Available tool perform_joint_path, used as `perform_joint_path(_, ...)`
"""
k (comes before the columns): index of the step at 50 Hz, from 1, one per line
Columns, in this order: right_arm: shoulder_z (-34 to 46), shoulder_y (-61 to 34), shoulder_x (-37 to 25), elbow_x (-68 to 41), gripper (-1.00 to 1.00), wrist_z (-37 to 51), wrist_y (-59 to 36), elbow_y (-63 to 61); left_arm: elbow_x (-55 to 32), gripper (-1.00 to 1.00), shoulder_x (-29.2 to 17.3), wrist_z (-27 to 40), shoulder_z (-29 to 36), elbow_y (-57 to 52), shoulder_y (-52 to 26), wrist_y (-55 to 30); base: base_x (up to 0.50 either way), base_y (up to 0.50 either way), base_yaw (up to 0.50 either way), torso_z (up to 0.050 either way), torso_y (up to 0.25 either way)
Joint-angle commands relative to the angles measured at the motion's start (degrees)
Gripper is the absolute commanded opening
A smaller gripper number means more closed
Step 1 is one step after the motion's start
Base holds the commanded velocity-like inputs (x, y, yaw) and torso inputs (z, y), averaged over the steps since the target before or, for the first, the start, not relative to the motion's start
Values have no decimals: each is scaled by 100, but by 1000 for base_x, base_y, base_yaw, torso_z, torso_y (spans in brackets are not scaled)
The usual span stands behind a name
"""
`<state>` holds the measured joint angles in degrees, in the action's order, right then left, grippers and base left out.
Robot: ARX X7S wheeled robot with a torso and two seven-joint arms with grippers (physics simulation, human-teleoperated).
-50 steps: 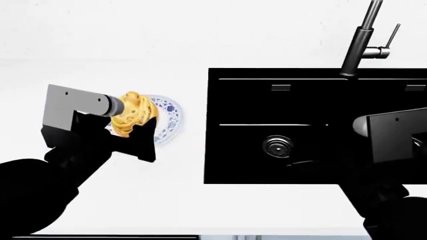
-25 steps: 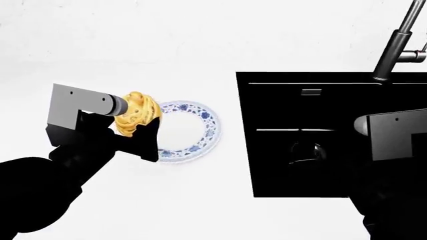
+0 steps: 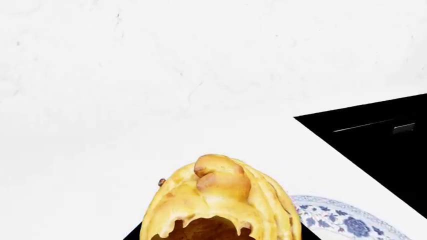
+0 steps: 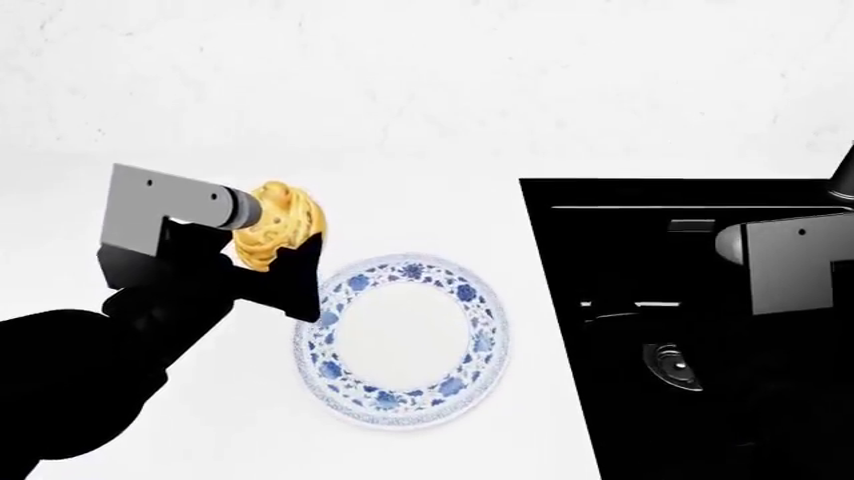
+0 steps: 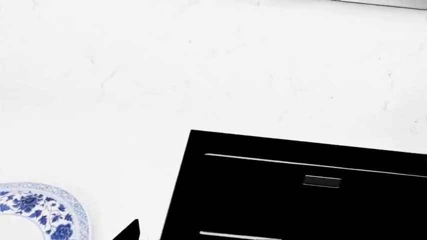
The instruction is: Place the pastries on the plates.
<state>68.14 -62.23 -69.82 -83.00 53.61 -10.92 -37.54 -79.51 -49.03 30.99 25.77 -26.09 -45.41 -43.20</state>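
Note:
My left gripper point(image 4: 276, 243) is shut on the round swirled golden bun point(image 4: 278, 225) and holds it above the counter, just past the far-left rim of the blue floral plate point(image 4: 485, 330). The plate lies bare. In the left wrist view the bun point(image 3: 220, 200) fills the space between the jaws, with the plate's rim point(image 3: 347, 220) beside it. My right gripper point(image 4: 787, 300) hangs over the black sink; only one dark fingertip point(image 5: 130, 231) shows in the right wrist view. The plate's rim point(image 5: 40, 205) shows there too. The croissant and the red-striped plate are out of view.
A black sink point(image 4: 694, 330) is set into the white counter point(image 4: 400, 130) to the plate's right. It also shows in the left wrist view point(image 3: 380, 140) and the right wrist view point(image 5: 300, 190). The base of a faucet point(image 4: 843, 175) stands at its far right.
The head view has shifted: the plate and the sink have slid right and nearer, and the whole plate now shows. My left gripper still holds the bun. The faucet has almost left the view.

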Motion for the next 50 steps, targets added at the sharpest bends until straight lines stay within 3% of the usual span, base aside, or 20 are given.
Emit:
perform_joint_path(1, -51, -45, -90, -159, 100, -32, -38, 30, -158, -100, 269, 68, 213, 193, -416, -156, 0, 0, 0, 0, 12)
perform_joint_path(6, -79, -63, -81, -245, 100, -43, -31, 84, -763, -100, 848, -605, 685, 509, -1561, -1018, 0, 0, 0, 0, 0)
perform_joint_path(9, -100, -143, -93, -323, 100, -53, -138, 44, -964, -100, 1061, -670, 809, 603, -1363, -1008, 0, 0, 0, 0, 0)
perform_joint_path(13, -90, -156, -57, -351, 100, -60, -198, 64, -1434, -100, 1007, -967, 1001, 327, -1358, -1365, 0, 0, 0, 0, 0)
perform_joint_path(17, -54, -17, -117, -284, 100, -107, -70, 51, -1855, -100, 1100, -709, 1153, 610, -1383, -1512, 0, 0, 0, 0, 0)
perform_joint_path(33, -1, 323, -261, -180, 100, -201, 334, 24, -1249, -100, 1315, -862, 1644, 1357, -1568, -1838, 0, 0, 0, 0, 1)
perform_joint_path(34, -2, 321, -254, -178, 100, -201, 327, 26, -1287, 100, 1309, -834, 1636, 1336, -1600, -1856, 0, 0, 0, 0, 0)
perform_joint_path(44, -88, 148, -277, -289, 100, -191, 163, -28, -1782, 100, 1154, -454, 1167, 1147, -2011, -1657, 0, 0, 0, 0, 0)
perform_joint_path(50, -284, -313, -114, -580, 100, -239, -190, 213, -1225, 100, 898, -227, 732, 1313, -1985, -1038, 0, 0, 0, 0, 0)
